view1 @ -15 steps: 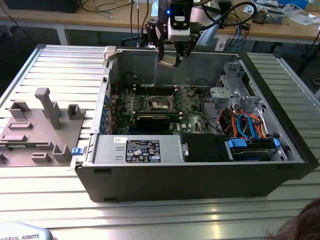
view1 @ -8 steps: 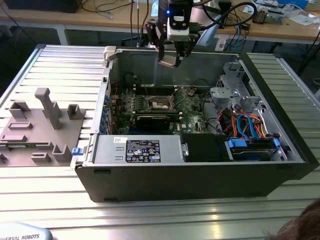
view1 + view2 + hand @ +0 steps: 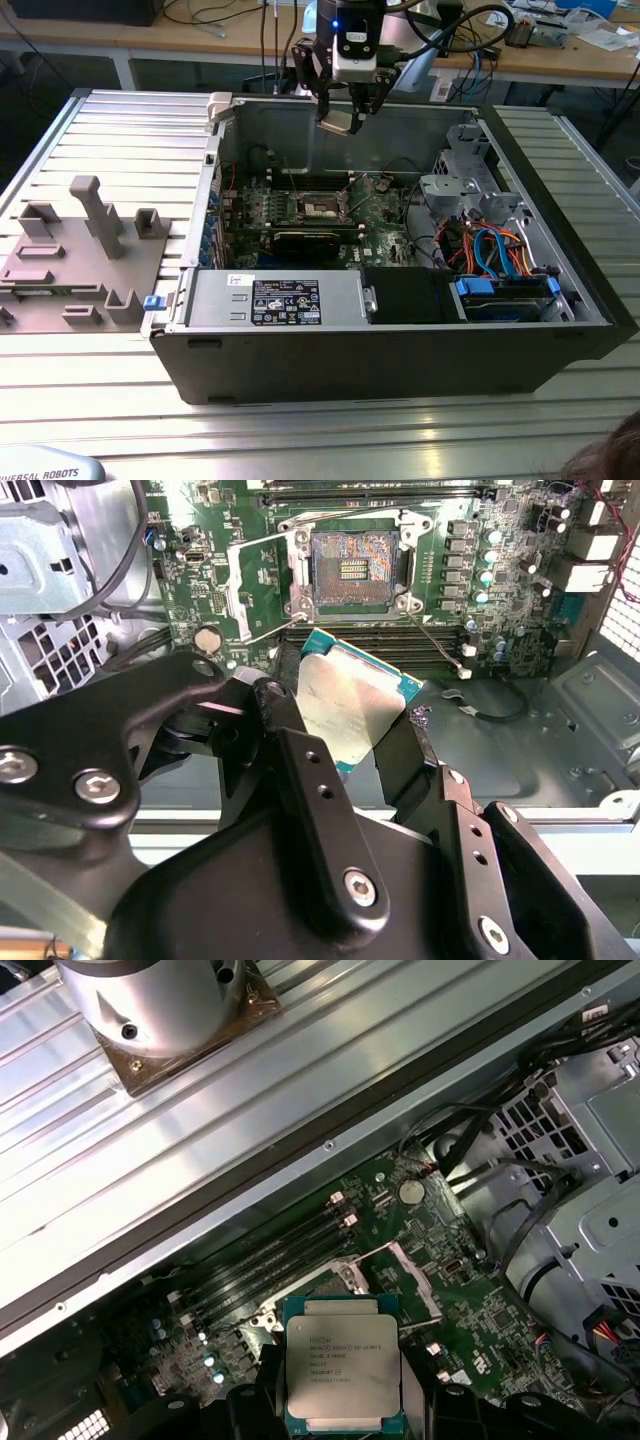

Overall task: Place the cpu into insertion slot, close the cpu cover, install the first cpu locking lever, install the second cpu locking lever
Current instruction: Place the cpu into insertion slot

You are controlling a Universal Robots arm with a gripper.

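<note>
Exterior view: tool (image 3: pixel 340 112) grips cpu (image 3: pixel 337 122) above the open case (image 3: pixel 400 340) on the worktop (image 3: pixel 300 430); slot (image 3: pixel 322 208) well below.

Second wrist view: cpu (image 3: pixel 345 705) clamped at its edges, tilted. Slot (image 3: pixel 355 570) empty, cover (image 3: pixel 262 580) folded open beside it. Grasp complete, cpu not yet seated.

First wrist view: cpu (image 3: pixel 342 1375) over the board; cables (image 3: pixel 530 1220) beside, not across.

Smooth silvery metal top on cpu (image 3: pixel 343 1375), green edging. Dark insertion slot (image 3: pixel 355 570), bright metal rim. Bare shiny metal cpu cover (image 3: pixel 240 585). Matt black gripper (image 3: pixel 345 715). Ribbed, satin metal table (image 3: pixel 110 125).
</note>
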